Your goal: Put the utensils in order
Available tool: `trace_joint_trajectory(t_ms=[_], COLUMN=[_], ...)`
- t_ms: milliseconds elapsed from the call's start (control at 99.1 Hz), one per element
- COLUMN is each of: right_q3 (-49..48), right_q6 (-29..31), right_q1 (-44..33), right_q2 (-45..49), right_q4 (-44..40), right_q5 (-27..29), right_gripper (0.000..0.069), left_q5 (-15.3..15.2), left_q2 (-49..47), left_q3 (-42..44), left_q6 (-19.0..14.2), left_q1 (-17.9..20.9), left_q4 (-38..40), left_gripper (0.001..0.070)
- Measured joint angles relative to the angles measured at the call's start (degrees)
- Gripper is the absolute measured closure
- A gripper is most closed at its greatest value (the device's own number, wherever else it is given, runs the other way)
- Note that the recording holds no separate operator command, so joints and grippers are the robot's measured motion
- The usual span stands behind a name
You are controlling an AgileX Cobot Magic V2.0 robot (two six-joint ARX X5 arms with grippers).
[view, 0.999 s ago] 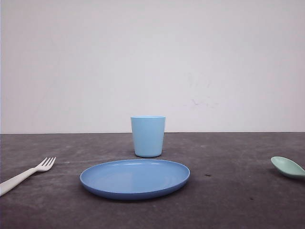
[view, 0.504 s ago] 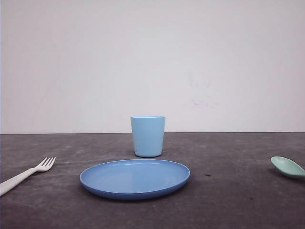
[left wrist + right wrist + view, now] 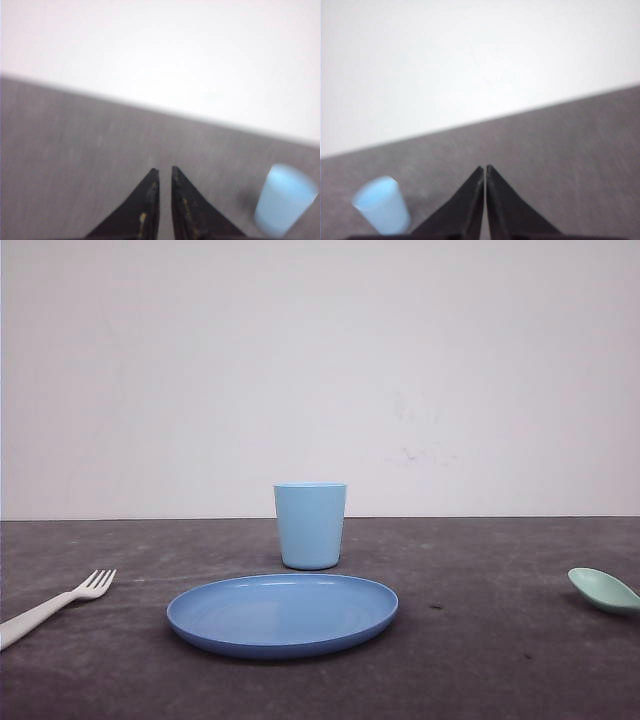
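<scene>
Utensils lie at opposite edges of the front view: a small white plastic fork (image 3: 55,604) at the lower left, its handle cut off by the frame edge and its tines angled up toward the centre, and a mint-green plastic spoon (image 3: 604,590) at the right edge, of which just the rounded bowl is in frame. So the fork's long axis runs diagonally from near-left toward the middle of the dark grey table (image 3: 480,660), on the left arm's side, while the spoon sits on the right arm's side; its handle direction cannot be read. Between them, lower centre, rests a round blue plate (image 3: 282,614), and just behind it stands a light blue cup (image 3: 310,526). In the blurred wrist views the left gripper (image 3: 162,172) and right gripper (image 3: 485,169) each seem nearly closed with nothing between the tips, though the softness leaves that uncertain.
</scene>
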Motion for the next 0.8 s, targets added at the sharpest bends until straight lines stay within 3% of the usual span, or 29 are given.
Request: trace_joint_trajectory(t_ms=[172,323,434,666,797], right_q3=[13.2,23.9,29.1,30.5,30.5], right_q6=[-0.3,-4.1,-7.4,-12.8,-14.4], right_q1=[0.0,0.0,0.0,0.4,0.8], right_q2=[6.5,13.9,19.7,30.6,36.7], right_q4=[-7.5,-14.9,-20.5,-27.2,-30.4], right_q5=[-0.2,-0.2,-0.2,-0.1,0.7], right_gripper=[0.0682,0.0682,0.0682,0.0682,0.0682], left_q5=[1.5,5.1,5.6,5.4,3.8], left_q2=[8.2,18.3,25.2,36.1,40.7], left_q3=[11.8,22.8,28.7,30.3,30.3], left_q6=[0.0,2.4,5.0,8.3,9.4], left_q1=[0.0,0.0,0.0,-1.2,-2.4], left_q4=[-5.9,-13.0,-17.7,-21.8,-23.1], left_gripper=[0.0691,0.0691,0.0691,0.0691,0.0691])
